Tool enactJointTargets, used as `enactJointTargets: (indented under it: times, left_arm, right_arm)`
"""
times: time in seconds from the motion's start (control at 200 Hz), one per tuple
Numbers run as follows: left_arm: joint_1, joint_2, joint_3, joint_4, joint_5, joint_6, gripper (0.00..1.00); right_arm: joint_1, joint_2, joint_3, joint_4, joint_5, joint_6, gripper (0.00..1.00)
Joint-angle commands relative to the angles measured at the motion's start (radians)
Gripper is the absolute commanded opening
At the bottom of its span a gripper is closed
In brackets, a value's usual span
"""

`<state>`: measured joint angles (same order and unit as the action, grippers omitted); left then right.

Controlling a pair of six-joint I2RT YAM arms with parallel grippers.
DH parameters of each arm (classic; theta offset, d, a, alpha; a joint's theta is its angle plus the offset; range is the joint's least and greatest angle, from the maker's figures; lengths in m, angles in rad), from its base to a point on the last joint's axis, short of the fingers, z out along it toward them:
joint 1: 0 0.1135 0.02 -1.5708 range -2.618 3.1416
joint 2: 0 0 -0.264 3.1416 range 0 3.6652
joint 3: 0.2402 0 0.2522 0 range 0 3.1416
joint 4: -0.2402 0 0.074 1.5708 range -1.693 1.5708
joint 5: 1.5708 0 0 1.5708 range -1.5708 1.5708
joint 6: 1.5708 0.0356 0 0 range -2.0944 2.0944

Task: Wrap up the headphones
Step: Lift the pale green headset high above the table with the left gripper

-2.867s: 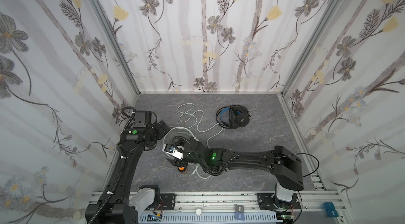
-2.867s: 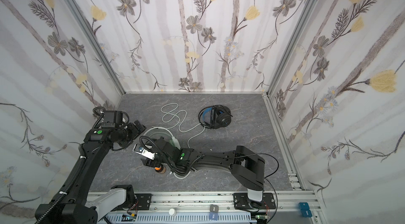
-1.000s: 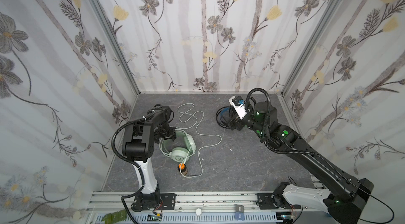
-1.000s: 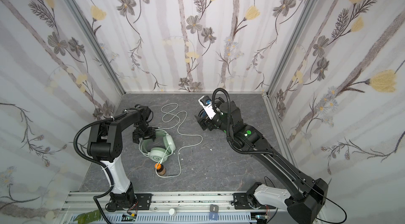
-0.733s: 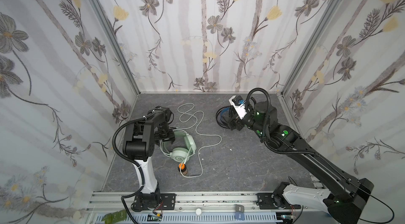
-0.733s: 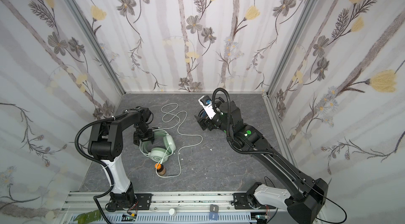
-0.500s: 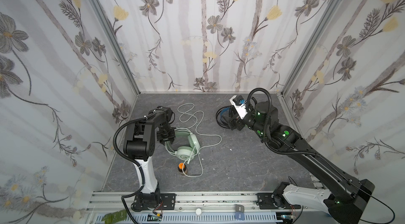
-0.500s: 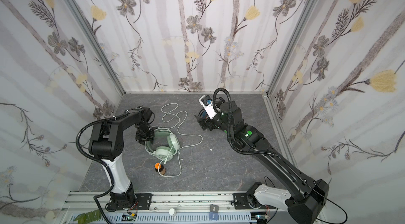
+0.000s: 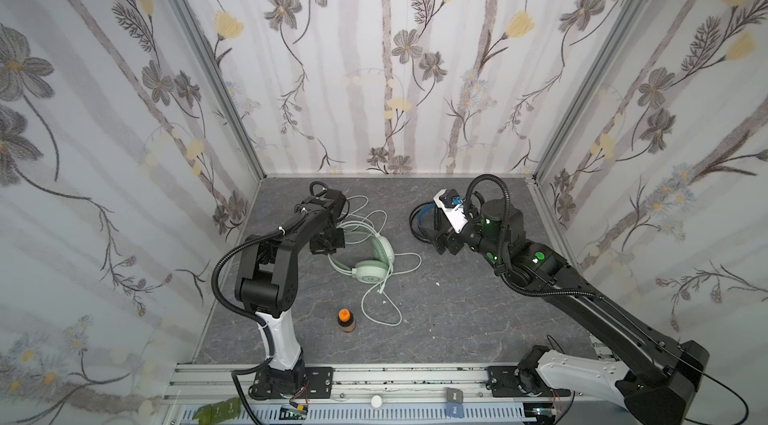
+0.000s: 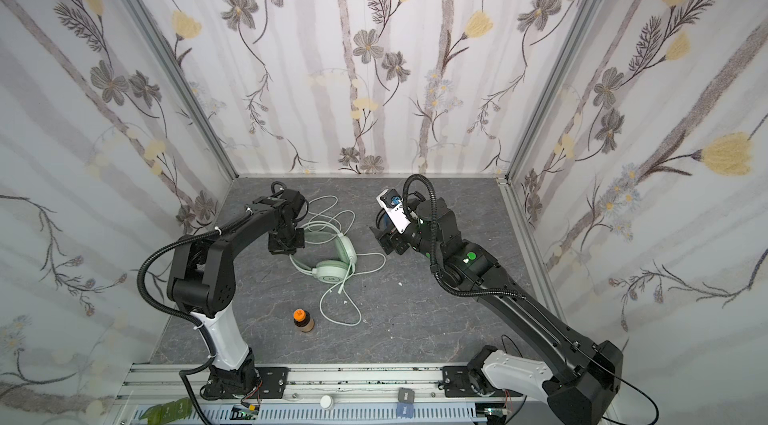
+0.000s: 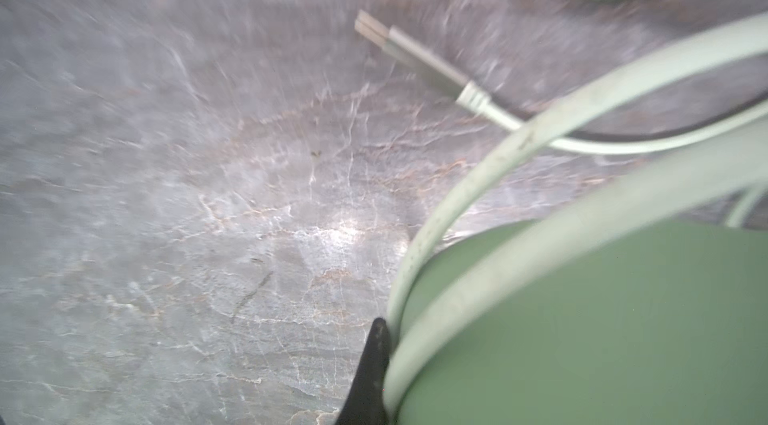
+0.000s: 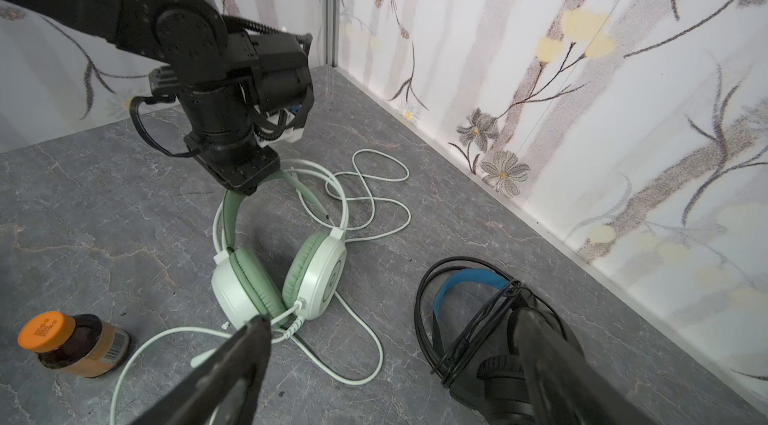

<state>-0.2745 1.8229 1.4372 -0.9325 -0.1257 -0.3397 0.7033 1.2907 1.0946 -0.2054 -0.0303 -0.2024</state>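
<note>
The mint-green headphones (image 9: 374, 263) lie mid-floor, their white cable (image 9: 382, 298) looping around them. My left gripper (image 9: 328, 242) is shut on the top of their headband (image 12: 232, 211), pointing down. In the left wrist view one black finger (image 11: 372, 364) presses against the green band and a strand of cable; the cable's plug (image 11: 411, 55) lies on the floor beyond. The black headphones (image 12: 478, 319), with a blue inner band and the cable wound around them, sit near the back wall. My right gripper (image 12: 392, 319) hovers open high above them, holding nothing.
A small brown bottle with an orange cap (image 9: 345, 321) stands on the grey marbled floor (image 9: 457, 310) in front of the green headset. Patterned walls close the back and both sides. The white cable spreads toward the back wall and the bottle.
My left gripper has closed on the green headband. The green headset has shifted to the right and slightly back, away from the bottle. The right arm has risen and swung over toward the black headphones.
</note>
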Motion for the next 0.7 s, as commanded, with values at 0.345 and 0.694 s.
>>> enactJointTargets:
  times: [0.345, 0.694]
  left_arm:
    - [-0.130, -0.157, 0.563, -0.220, -0.279, -0.125, 0.00]
    - [-0.242, -0.106, 0.894, -0.301, -0.301, -0.274, 0.00]
  right_arm:
    - [-0.081, -0.128, -0.186, 0.252, -0.316, 0.069, 0.91]
    - [-0.083, -0.144, -0.292, 0.502, -0.539, 0.185, 0.92]
